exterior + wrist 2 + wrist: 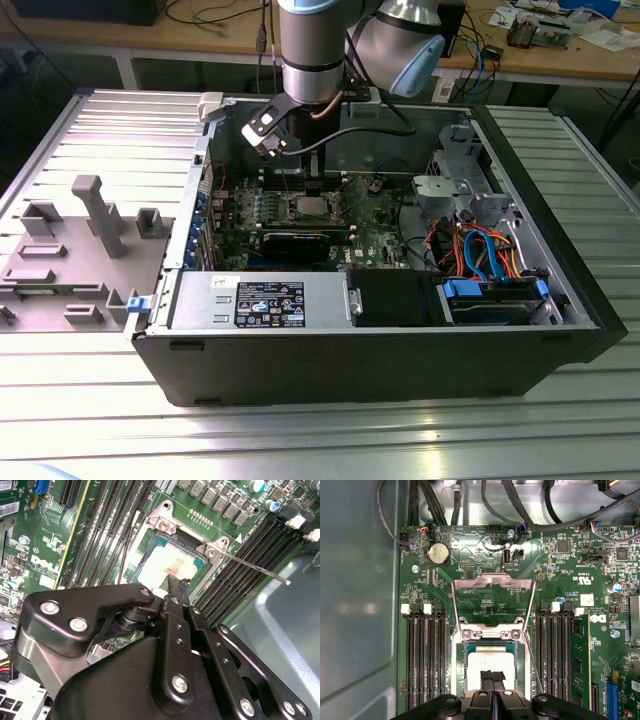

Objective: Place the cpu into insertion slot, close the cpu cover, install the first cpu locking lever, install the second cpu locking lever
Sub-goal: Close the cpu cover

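The cpu (489,663), a small silver-grey square, lies flat in the insertion slot (490,634) on the green motherboard; it is also seen in the second wrist view (167,566). The cpu cover (492,581) stands swung open beyond the socket, its window showing the board behind. A thin locking lever (255,568) sticks out free from the socket corner, and another thin lever (534,656) runs along the socket's side. My gripper (492,675) hovers just over the chip's near edge, fingers (486,676) pressed together with nothing between them. In the exterior view the gripper (312,185) hangs above the socket (308,207).
Black memory slots (425,660) flank the socket on both sides. A black graphics card (300,240) lies in front of the socket, with the power supply (260,300) nearer still. Drive cage and cables (490,260) fill the exterior view's right. A grey fixture (80,240) sits outside the case.
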### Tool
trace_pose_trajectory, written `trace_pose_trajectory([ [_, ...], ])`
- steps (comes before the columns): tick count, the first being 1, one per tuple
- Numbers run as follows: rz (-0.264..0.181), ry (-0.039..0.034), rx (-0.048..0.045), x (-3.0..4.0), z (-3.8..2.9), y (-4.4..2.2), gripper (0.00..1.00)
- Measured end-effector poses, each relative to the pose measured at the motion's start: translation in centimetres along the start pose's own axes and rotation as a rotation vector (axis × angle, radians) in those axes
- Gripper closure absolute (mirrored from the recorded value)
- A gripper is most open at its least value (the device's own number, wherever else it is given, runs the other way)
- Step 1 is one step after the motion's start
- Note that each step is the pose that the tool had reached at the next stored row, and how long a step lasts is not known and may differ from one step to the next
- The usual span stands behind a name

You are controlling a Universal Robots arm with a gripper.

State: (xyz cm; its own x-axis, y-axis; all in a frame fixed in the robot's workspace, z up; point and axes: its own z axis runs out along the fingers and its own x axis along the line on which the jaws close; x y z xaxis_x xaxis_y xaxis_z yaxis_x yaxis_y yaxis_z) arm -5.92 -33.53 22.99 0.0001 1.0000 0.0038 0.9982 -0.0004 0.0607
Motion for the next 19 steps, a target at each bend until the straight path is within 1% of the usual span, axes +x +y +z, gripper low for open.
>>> trace_pose_trajectory([
  [19, 0.0, 0.0001, 0.0001, 0.0, -0.29, 0.02, 0.89],
])
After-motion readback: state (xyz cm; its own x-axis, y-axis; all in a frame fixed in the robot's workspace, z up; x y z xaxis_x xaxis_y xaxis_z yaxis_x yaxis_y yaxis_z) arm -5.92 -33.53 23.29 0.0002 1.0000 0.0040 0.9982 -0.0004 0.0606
